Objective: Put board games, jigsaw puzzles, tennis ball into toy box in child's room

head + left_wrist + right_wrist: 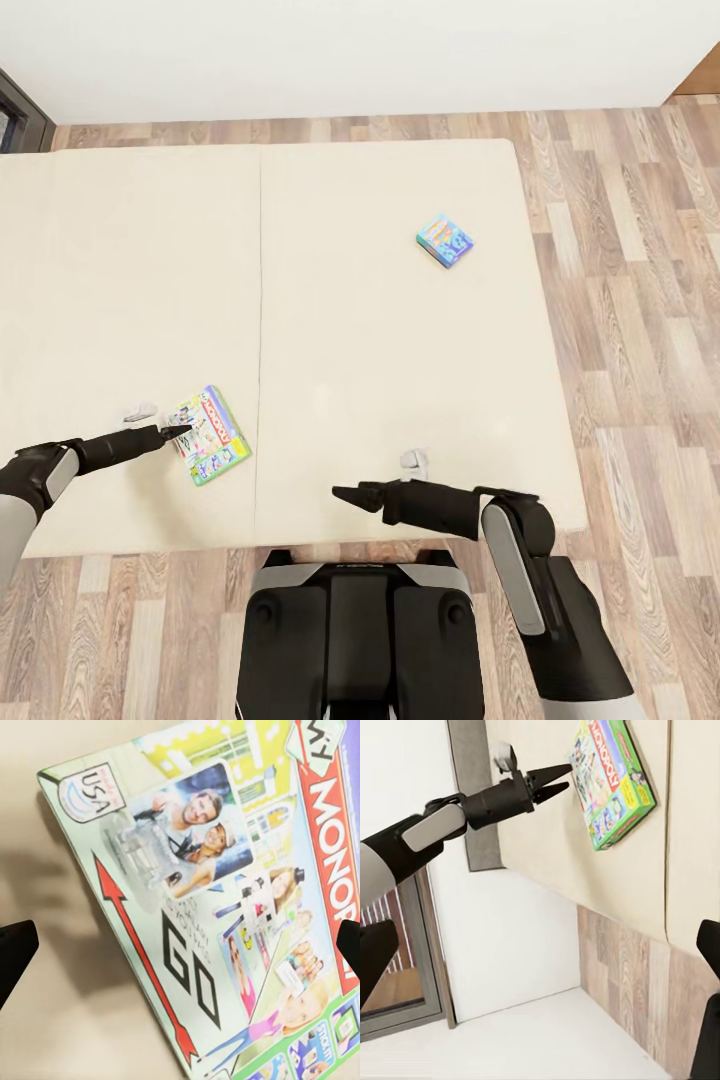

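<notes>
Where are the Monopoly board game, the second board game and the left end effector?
Monopoly board game (211, 436), head view, middle of its cover.
Second board game (445, 241), head view, middle of its blue cover.
Left end effector (180, 432), head view, between its fingertips.

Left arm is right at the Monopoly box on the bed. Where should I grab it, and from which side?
The Monopoly box lies flat on the bed, so there is nothing to pinch from above. Probably best to take its near long edge, the one facing the left gripper, coming in low from the robot's left with open jaws spanning the box's thin side. The mattress may give enough for the lower finger.
</notes>
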`<state>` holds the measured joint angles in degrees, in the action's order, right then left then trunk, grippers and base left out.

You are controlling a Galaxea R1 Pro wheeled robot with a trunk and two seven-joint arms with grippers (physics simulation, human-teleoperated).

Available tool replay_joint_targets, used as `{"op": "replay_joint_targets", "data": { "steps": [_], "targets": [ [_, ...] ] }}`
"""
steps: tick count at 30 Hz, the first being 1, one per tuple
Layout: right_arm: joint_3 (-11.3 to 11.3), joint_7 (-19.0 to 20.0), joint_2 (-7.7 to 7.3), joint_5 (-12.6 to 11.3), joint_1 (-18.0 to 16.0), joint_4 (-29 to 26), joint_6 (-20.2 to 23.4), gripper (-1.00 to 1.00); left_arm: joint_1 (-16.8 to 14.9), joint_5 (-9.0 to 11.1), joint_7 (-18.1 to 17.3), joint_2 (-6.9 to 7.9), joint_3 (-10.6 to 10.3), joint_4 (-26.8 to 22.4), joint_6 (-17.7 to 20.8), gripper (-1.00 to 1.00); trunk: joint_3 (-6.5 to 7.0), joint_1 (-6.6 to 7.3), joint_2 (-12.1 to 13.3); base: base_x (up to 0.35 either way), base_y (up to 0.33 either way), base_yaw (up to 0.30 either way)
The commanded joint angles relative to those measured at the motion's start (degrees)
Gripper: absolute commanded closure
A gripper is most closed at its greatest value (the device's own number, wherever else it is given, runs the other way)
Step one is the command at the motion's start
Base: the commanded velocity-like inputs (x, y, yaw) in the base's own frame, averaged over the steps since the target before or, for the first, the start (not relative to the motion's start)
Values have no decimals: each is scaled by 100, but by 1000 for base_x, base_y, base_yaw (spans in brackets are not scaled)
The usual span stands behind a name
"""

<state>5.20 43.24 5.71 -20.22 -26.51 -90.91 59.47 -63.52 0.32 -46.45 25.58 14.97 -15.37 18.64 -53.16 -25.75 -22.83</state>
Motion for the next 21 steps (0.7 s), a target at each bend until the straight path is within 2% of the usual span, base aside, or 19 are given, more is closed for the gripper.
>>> {"op": "replay_joint_targets", "data": {
  "steps": [1,12,21],
  "targets": [
    [21,32,8,22,-3,-3,24,-100,-2,3,-21,-1,31,-1,56,-100,-6,-3,-9,0,0,0],
    [149,43,202,19,1,1,23,-100,-2,3,-22,-4,30,-9,61,-100,-6,-3,-9,0,0,0],
    [156,44,240,19,0,1,24,-100,-2,3,-22,-3,36,-10,61,-100,-6,-3,-9,0,0,0]
  ]
}}
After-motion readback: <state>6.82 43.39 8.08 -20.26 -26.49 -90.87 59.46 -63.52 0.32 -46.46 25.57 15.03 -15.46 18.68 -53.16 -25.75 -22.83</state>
